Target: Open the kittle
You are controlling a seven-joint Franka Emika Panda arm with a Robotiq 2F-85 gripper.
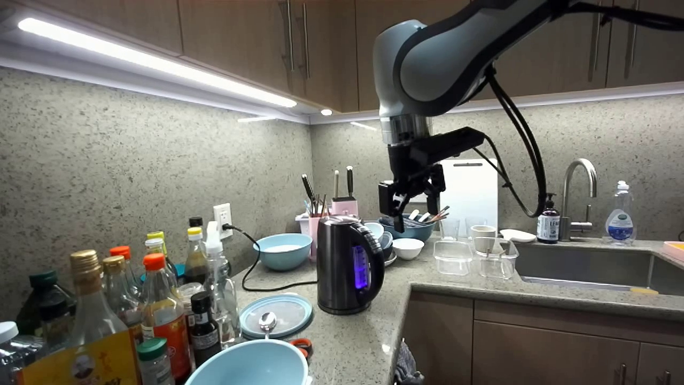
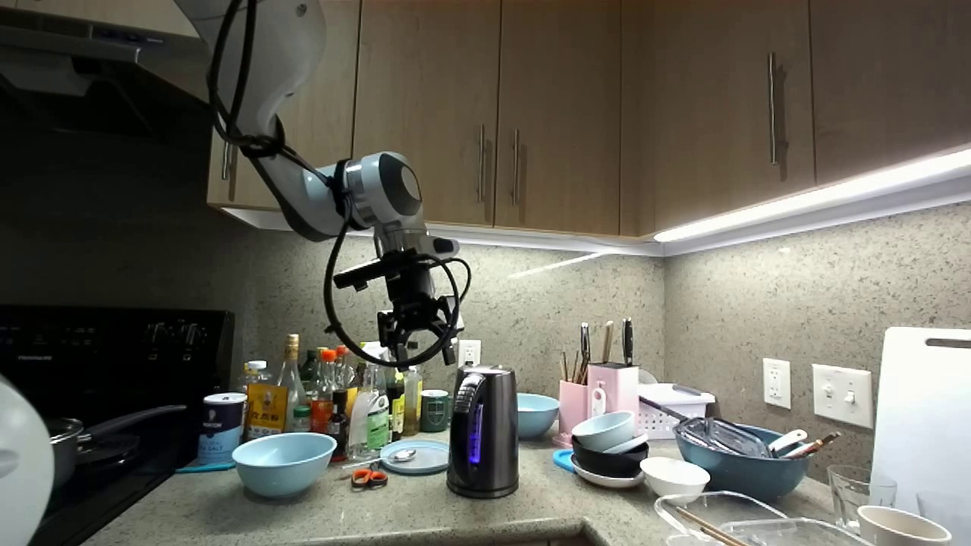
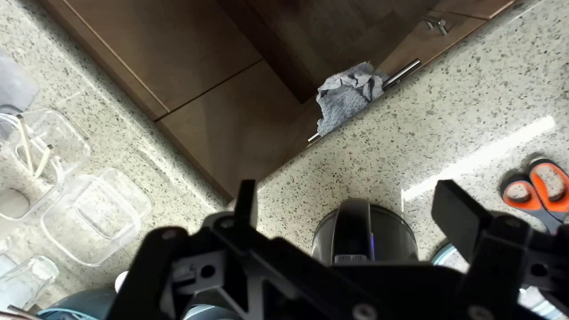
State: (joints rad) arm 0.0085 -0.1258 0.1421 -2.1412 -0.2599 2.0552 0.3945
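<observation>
one gripper (image 3: 348, 198), two fingers (image 3: 460, 218) spread wide, hangs above the counter (image 1: 350, 345); near its inner corner stands one kettle (image 1: 342, 264); below its front edge, one towel (image 3: 346, 100).

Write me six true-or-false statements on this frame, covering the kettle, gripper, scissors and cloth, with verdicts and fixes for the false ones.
1. The kettle stands upright on the counter. True.
2. The gripper is shut on the kettle's handle. False: it is open, and apart from the handle.
3. The kettle's window glows purplish-blue. True.
4. The kettle's lid stands open. False: it is down on the kettle in both exterior views.
5. A grey cloth hangs on a metal bar below the counter edge. True.
6. The scissors have green grips. False: the grips are orange and black.
</observation>
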